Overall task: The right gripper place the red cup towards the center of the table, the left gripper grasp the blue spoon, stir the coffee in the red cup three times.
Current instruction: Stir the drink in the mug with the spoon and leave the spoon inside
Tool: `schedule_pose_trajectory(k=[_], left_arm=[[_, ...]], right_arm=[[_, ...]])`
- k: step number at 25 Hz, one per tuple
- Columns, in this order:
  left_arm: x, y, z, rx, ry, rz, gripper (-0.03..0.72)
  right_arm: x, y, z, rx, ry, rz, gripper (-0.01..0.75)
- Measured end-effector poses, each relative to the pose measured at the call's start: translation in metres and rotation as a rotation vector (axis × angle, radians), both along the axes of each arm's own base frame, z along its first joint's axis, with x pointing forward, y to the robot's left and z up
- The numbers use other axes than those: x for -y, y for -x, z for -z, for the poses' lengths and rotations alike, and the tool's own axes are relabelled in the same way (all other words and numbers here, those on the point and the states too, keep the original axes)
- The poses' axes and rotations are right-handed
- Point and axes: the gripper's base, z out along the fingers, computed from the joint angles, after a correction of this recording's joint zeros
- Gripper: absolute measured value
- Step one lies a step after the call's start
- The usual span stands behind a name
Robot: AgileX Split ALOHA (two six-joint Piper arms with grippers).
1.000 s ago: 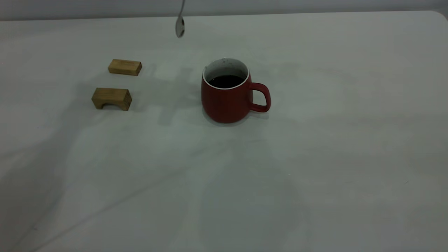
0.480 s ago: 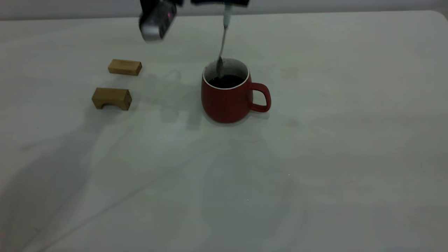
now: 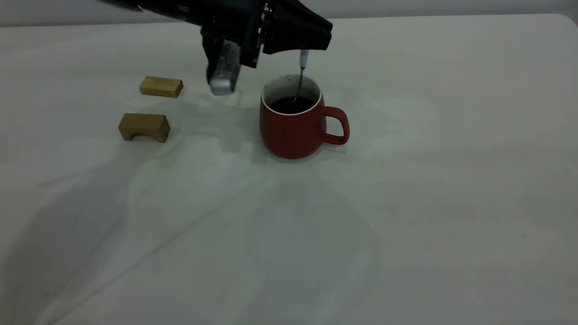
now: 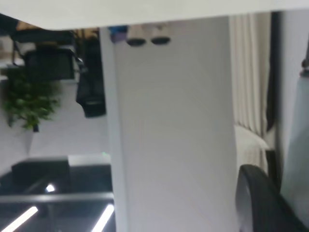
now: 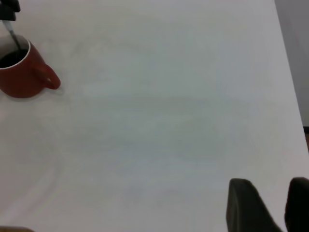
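The red cup (image 3: 293, 128) stands near the middle of the table (image 3: 406, 203), handle to the right, with dark coffee (image 3: 291, 104) inside. My left gripper (image 3: 303, 48) hovers just above the cup's rim, shut on the pale handle of the blue spoon (image 3: 301, 72). The spoon hangs nearly upright and its bowl dips into the coffee. The right wrist view shows the cup (image 5: 24, 77) and spoon (image 5: 13, 36) far off. There, my right gripper (image 5: 269, 187) is open with nothing between its dark fingers, above bare table. It is out of the exterior view.
Two tan wooden blocks lie left of the cup: a flat one (image 3: 161, 86) and an arched one (image 3: 144, 127). A silver-grey part of the left arm (image 3: 221, 74) hangs between the blocks and the cup. The table's edge (image 5: 285, 72) runs close to my right gripper.
My left arm has come down into view from above. The spoon has moved right and down, from hanging over the table behind the cup to standing with its bowl in the coffee.
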Motion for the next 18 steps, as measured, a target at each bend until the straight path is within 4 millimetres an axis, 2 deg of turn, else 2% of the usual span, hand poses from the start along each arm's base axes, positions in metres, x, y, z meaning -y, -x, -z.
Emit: schedule_pose_trajectory(k=[4, 7, 13, 15, 18], left_arm=[[0.007, 0.005, 0.011, -0.096, 0.036, -0.001, 0.143], [0.006, 0.009, 0.012, -0.149, -0.019, 0.029, 0.143], [-0.004, 0.004, 0.005, -0.003, -0.120, 0.054, 0.143], [-0.005, 0.002, 0.004, 0.036, -0.098, 0.045, 0.143], [-0.002, 0.002, 0.006, 0.002, -0.023, 0.031, 0.143]], right_arm=[[0.000, 0.000, 0.000, 0.000, 0.000, 0.000, 0.238], [0.000, 0.000, 0.000, 0.000, 0.000, 0.000, 0.238], [0.000, 0.000, 0.000, 0.000, 0.000, 0.000, 0.238], [0.000, 0.000, 0.000, 0.000, 0.000, 0.000, 0.238], [0.000, 0.000, 0.000, 0.000, 0.000, 0.000, 0.238]])
